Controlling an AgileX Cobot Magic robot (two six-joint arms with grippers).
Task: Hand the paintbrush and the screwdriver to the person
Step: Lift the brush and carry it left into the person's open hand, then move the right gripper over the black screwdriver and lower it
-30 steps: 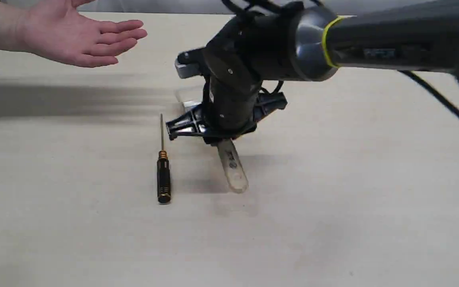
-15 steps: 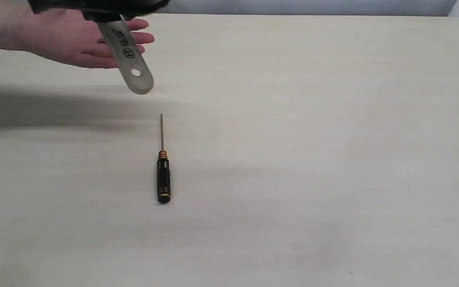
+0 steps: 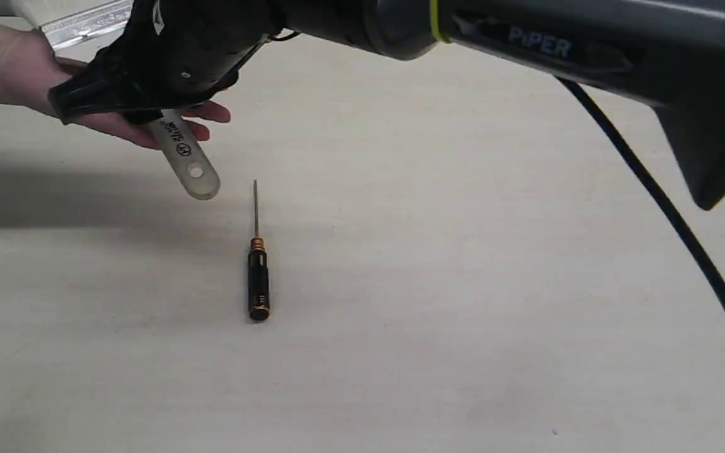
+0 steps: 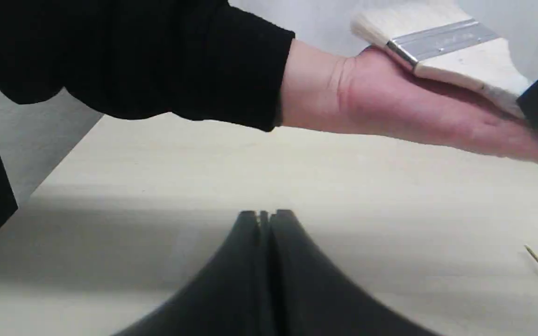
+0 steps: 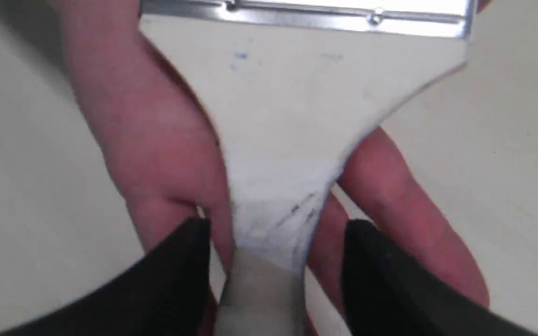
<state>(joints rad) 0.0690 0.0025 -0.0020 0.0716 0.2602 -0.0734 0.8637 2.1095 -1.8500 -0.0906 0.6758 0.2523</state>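
The paintbrush lies across the person's open palm at the far left, its handle with the round hole sticking out past the fingers. My right gripper sits over the handle. In the right wrist view the brush rests on the hand, and the right gripper is open, with a gap on each side of the handle. The screwdriver lies on the table, shaft pointing away. My left gripper is shut and empty, high over the table, about level with my right gripper.
The black PiPER arm crosses the top of the exterior view from the right, with its cable hanging over the table's right side. The person's black sleeve fills the upper part of the left wrist view. The pale table is bare around the screwdriver.
My right gripper carried the paintbrush from the table's middle to the person's hand at far left, lowered it onto the palm, and its fingers now stand apart from the handle. The screwdriver stayed put.
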